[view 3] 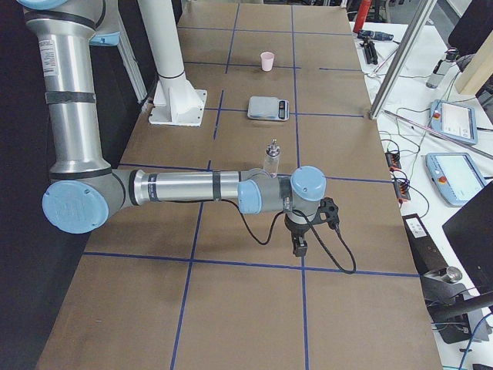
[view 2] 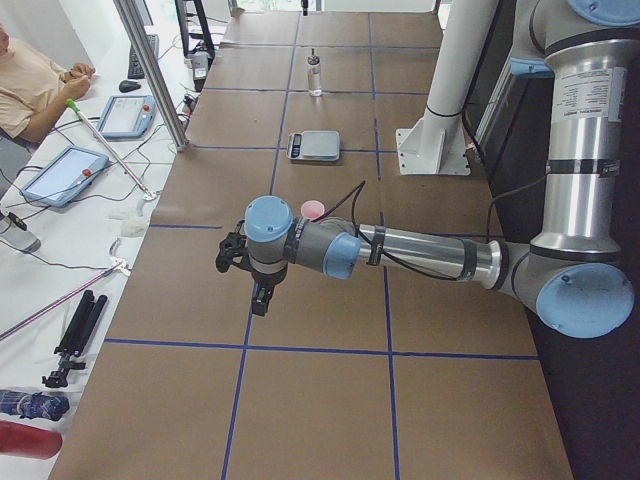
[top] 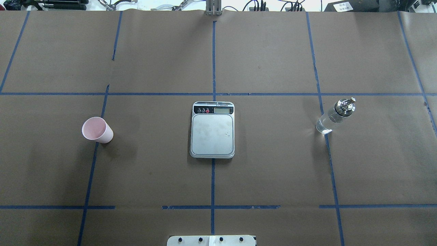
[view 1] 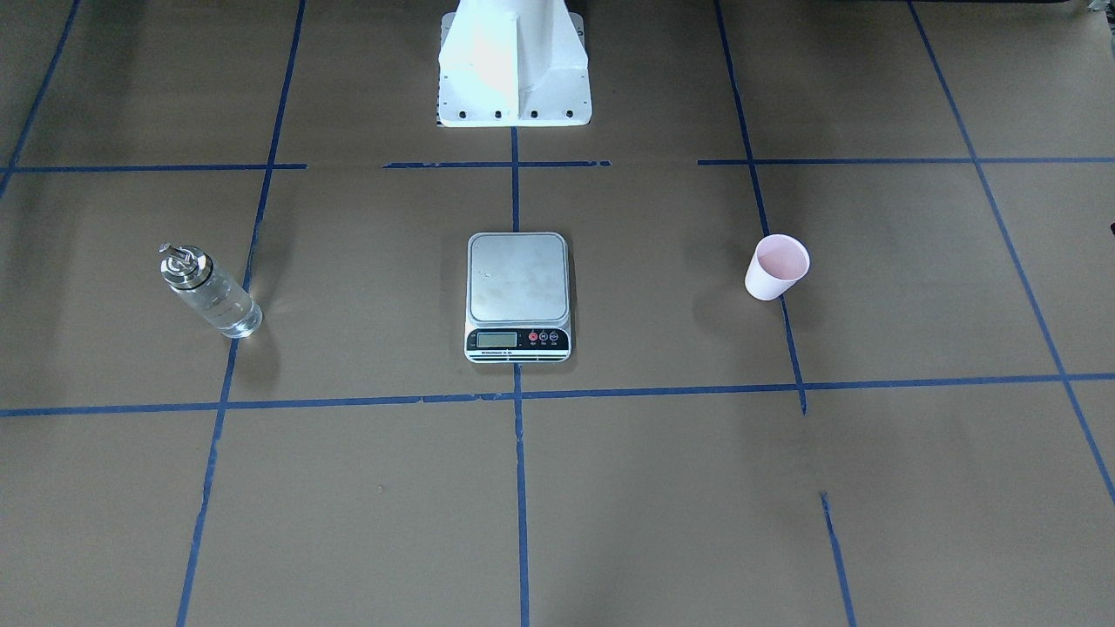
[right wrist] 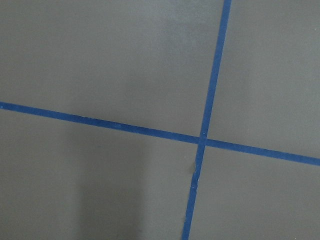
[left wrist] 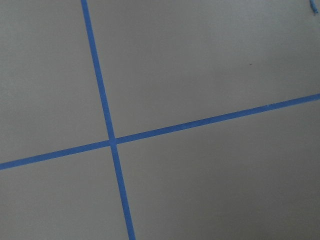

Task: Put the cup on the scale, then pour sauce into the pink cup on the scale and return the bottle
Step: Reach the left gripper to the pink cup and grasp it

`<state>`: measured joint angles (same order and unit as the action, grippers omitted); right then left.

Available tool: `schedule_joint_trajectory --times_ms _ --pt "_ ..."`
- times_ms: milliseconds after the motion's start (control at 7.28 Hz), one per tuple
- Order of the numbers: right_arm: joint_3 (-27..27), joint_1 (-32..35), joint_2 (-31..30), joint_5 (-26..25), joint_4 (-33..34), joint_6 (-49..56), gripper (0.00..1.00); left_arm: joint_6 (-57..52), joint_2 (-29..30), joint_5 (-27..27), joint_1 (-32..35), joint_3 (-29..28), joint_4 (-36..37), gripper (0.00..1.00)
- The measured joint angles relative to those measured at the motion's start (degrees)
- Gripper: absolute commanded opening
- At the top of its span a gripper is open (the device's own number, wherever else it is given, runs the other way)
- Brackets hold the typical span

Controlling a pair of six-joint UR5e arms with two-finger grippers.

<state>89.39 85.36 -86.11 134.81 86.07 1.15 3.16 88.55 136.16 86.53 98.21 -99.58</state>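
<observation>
Pink cup (top: 97, 130) needs a gentle pinch, then centring on the kitchen scale (top: 212, 131); whether the left hand (view 2: 258, 298) is spread, I cannot tell.

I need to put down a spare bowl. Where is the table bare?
Bare paper lies between the cup and the scale, between the scale and the bottle, and across the far row beyond all three. No spot is crowded.

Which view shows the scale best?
The exterior front-facing view: the scale sits central, its display and buttons nearest the camera. The overhead shows it equally large, display on the far edge. Both side views show it small and distant; the wrist views miss it.
</observation>
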Motion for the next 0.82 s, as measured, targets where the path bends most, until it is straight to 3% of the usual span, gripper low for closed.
schedule_joint_trajectory --times_ms 549,824 --pt "0.32 -0.25 -0.09 0.06 -0.73 -0.02 1.0 0.23 -0.53 -1.21 1.89 2.54 0.05 1.0" --pt "0.06 -1.19 0.18 -0.1 -2.35 -0.08 1.0 0.68 -1.99 2.0 -0.83 2.96 -2.0 1.0"
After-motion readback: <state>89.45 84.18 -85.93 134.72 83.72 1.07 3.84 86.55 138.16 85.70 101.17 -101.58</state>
